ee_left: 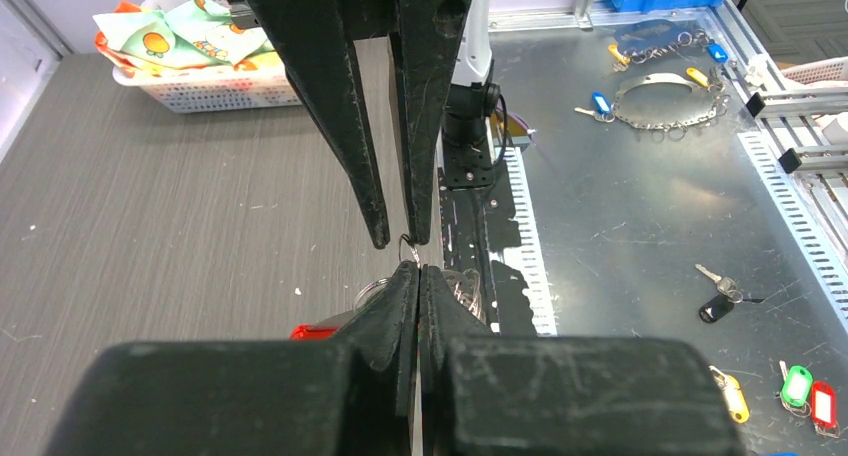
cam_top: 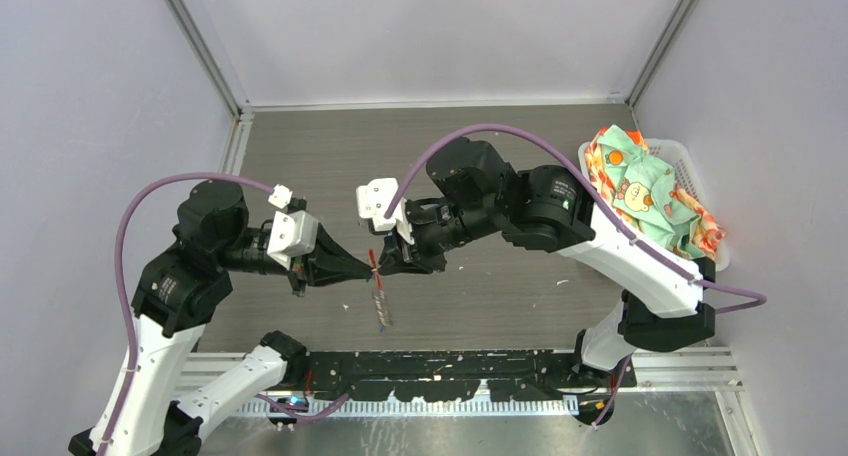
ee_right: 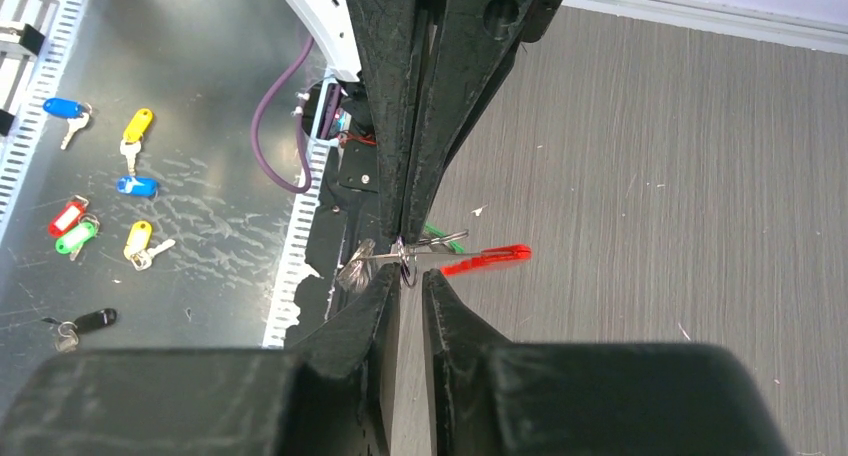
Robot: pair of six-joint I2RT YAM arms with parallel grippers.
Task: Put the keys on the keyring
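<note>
A grey wood-grain worktop (cam_top: 500, 146) spreads beneath the right pincer (cam_top: 388, 266). Pale lilac walls (cam_top: 430, 36) rise beyond it and on both sides, with aluminium posts (cam_top: 205, 51) in the far corners. Scuffed sheet metal (cam_top: 480, 436) lies nearer than it.

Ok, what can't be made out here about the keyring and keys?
Top view: the silvery chain keyring with red end is too small to show any keys on it.
Left wrist view: the shut left gripper partly hides what it pinches.
Right wrist view: the green-headed key is mostly behind that gripper's fingers.
</note>
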